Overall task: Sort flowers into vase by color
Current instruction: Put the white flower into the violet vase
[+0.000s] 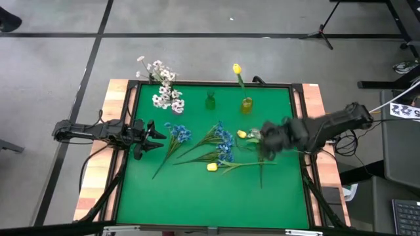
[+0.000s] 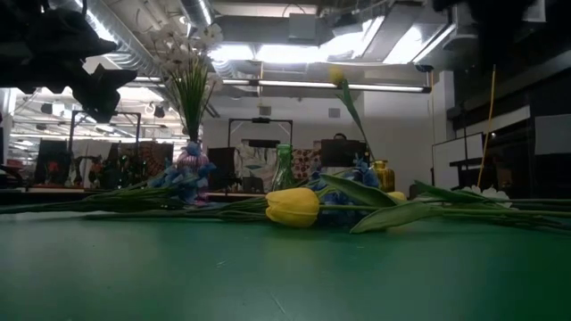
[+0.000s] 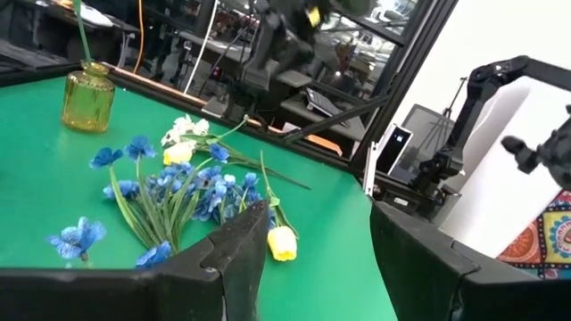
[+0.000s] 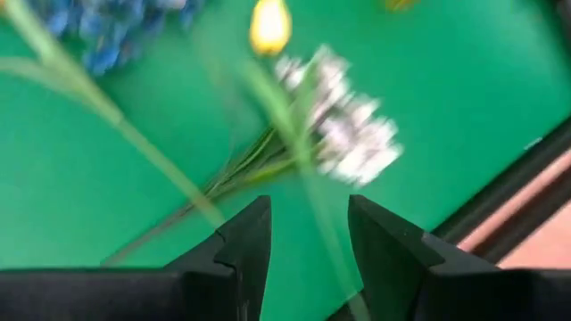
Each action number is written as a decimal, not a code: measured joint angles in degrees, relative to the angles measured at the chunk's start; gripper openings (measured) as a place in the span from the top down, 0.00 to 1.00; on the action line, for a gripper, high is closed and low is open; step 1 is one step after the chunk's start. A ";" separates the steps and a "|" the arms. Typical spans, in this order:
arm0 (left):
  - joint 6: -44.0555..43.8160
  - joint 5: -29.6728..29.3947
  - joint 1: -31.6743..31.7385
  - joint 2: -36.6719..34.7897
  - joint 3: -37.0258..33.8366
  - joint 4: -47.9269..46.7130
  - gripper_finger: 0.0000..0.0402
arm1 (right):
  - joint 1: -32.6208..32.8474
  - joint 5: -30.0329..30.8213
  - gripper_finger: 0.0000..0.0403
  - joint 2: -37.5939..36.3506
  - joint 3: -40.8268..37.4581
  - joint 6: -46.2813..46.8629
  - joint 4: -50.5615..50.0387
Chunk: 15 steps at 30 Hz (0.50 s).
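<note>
Right wrist view: white spray [image 4: 343, 134] beyond parted fingers [image 4: 243, 245].

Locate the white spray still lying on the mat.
In the high view, the white spray lies right of centre, under the right gripper, beside a yellow tulip.

The table [image 1: 197, 196] has a green top inside a dark frame with wooden side strips. Lying flat on it: blue flowers [image 1: 220, 141], two yellow tulips [image 1: 212, 167] and one white sprig [image 4: 348, 134]. Three vases stand along the far edge: the yellow vase [image 1: 246, 105], the green vase [image 1: 210, 101] and one holding white flowers [image 1: 167, 97].
</note>
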 joint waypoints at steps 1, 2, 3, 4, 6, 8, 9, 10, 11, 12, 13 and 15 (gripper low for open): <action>0.04 0.00 0.00 0.04 0.00 0.01 0.52 | 1.73 -0.82 0.62 0.25 -1.76 2.70 1.78; 0.06 0.00 0.00 0.02 0.00 0.01 0.52 | 3.24 -1.29 0.62 0.39 -3.57 5.26 4.00; 0.06 0.00 -0.01 0.02 0.00 0.01 0.52 | 4.93 -1.31 0.62 0.47 -5.36 7.88 6.25; 0.06 0.00 -0.01 0.02 0.00 0.01 0.52 | 6.61 -1.19 0.62 0.51 -7.16 10.68 8.38; 0.06 -0.03 0.00 0.02 0.00 0.01 0.52 | 9.87 -0.91 0.62 0.51 -10.82 14.77 14.25; 0.04 -0.02 -0.01 0.02 0.00 0.01 0.52 | 12.76 -0.72 0.62 0.62 -14.35 16.77 20.52; 0.04 -0.02 0.00 0.02 0.00 0.01 0.52 | 14.06 -0.62 0.62 0.62 -16.20 18.21 23.10; 0.02 -0.04 -0.01 0.02 0.00 0.01 0.52 | 15.10 -0.18 0.62 0.79 -17.86 20.03 25.63; 0.02 -0.04 -0.01 0.02 0.00 0.01 0.52 | 15.97 0.09 0.62 1.00 -19.27 22.31 27.59; 0.02 -0.04 -0.01 0.02 0.00 0.01 0.52 | 16.79 0.25 0.62 1.12 -20.66 24.39 28.89; 0.02 -0.07 -0.01 0.02 0.00 0.01 0.52 | 17.53 0.23 0.62 1.12 -21.80 26.48 28.95; -0.01 -0.22 0.01 0.02 0.00 -0.01 0.52 | 18.32 0.14 0.62 1.35 -23.36 30.67 28.92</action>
